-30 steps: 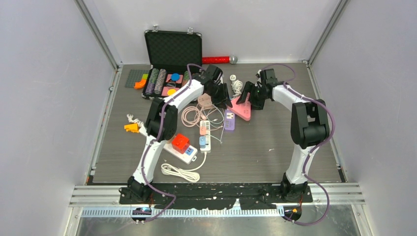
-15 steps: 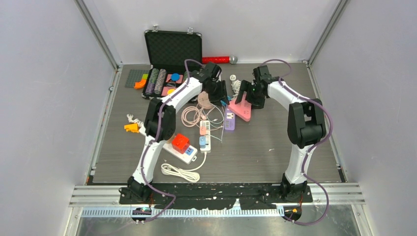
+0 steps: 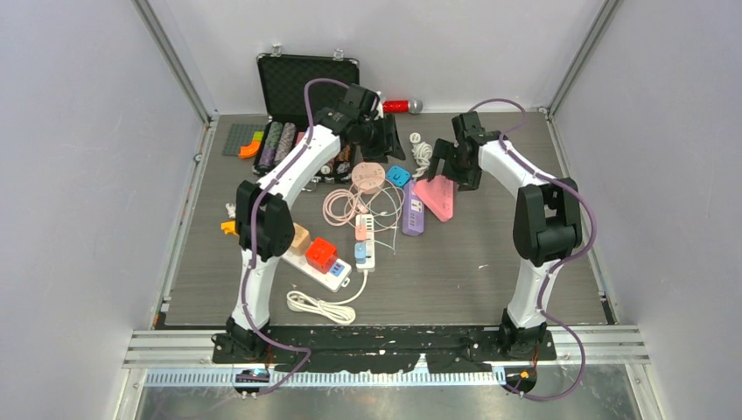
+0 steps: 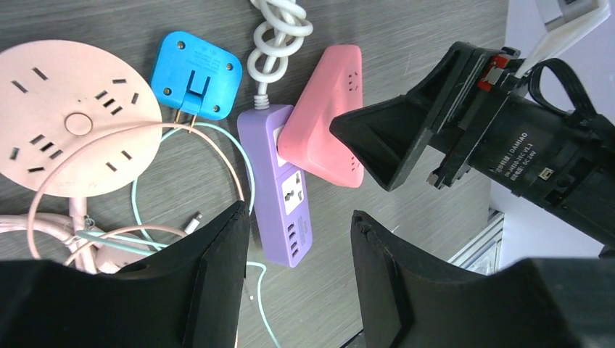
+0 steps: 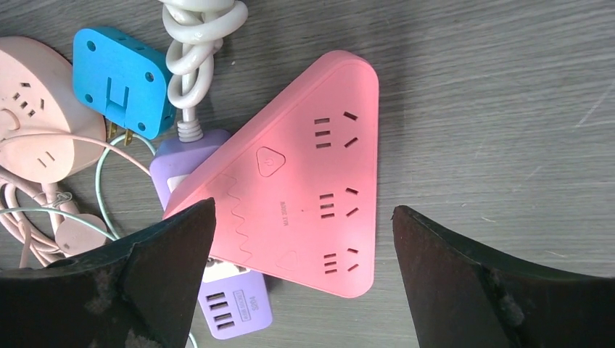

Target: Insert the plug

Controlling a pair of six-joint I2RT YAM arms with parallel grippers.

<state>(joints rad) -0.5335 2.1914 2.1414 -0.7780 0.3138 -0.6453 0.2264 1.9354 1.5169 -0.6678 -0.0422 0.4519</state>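
Fingers of the right gripper [image 5: 303, 210] stand spread wide with nothing between them, and they hover directly above the pink triangular plastic power strip [image 5: 312, 181], which fills the gap in the right wrist view. That strip lies flat on the grey wood-grain table [image 5: 493, 109], with one edge resting on the upper end of the purple rectangular power strip [image 5: 236, 308]. The left gripper [image 4: 299, 217] hangs on the left-arm side of the triangular strip. Its black fingers [image 4: 217, 290] are partly apart and grip nothing, and the purple strip shows in the gap beneath them. The blue square plug adapter [image 4: 196, 76], the plug of the task, lies loose on the table on the left-arm side of the triangular strip, near it but apart, with its metal prongs poking from one edge. Beyond the adapter, farther from the triangular strip, sits the round pale-pink power strip [image 4: 65, 119]. A knotted white cord [image 5: 196, 29] runs into the purple strip's end, just beside the triangular strip.
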